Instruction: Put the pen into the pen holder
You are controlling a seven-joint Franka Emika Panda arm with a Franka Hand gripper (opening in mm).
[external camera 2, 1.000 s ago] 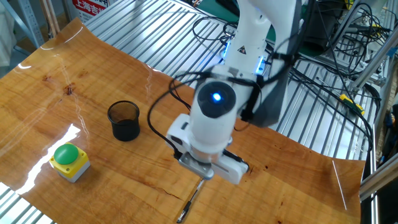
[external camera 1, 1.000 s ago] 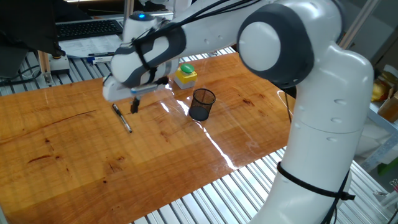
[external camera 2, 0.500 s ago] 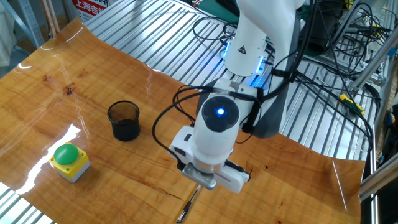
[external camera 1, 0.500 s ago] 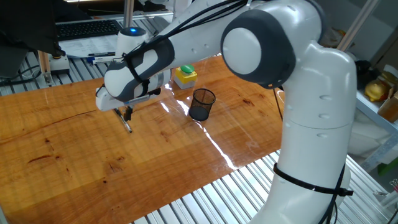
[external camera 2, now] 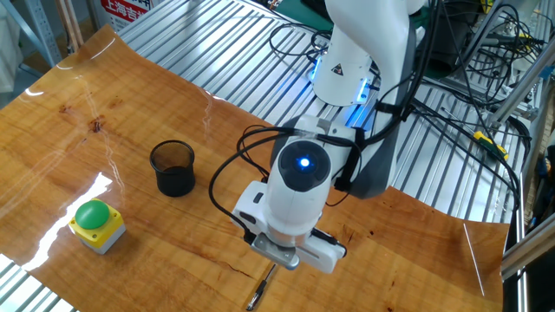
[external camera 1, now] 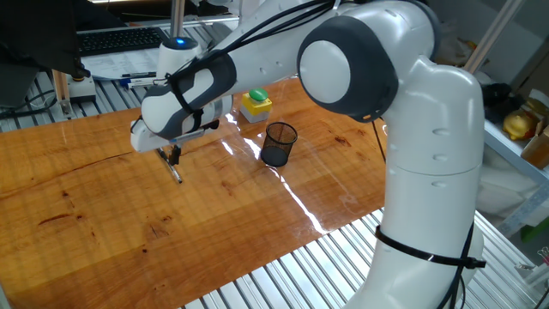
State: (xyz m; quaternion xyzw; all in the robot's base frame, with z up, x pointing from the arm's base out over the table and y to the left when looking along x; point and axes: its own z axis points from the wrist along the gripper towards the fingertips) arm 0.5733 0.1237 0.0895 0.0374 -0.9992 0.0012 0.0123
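Observation:
The pen (external camera 1: 177,174) lies flat on the wooden table, and only its lower end shows below the hand. That end also shows in the other fixed view as the pen (external camera 2: 258,290), poking out under the white wrist. My gripper (external camera 1: 173,157) is down over the pen's upper part, with its dark fingers at the pen. The wrist body hides how far apart the fingers stand. The pen holder (external camera 1: 278,144), a black mesh cup, stands upright to the right of the gripper. From the other side, the pen holder (external camera 2: 173,168) is seen left of the arm.
A yellow box with a green button (external camera 1: 255,104) sits behind the cup, shown as the box (external camera 2: 96,225) near the front left. The wooden table (external camera 1: 103,206) ends at metal slats. Cables (external camera 2: 451,95) trail behind the arm base.
Over the last second the gripper came down over the pen's upper part. In the last half second it hardly moved. The pen has not shifted.

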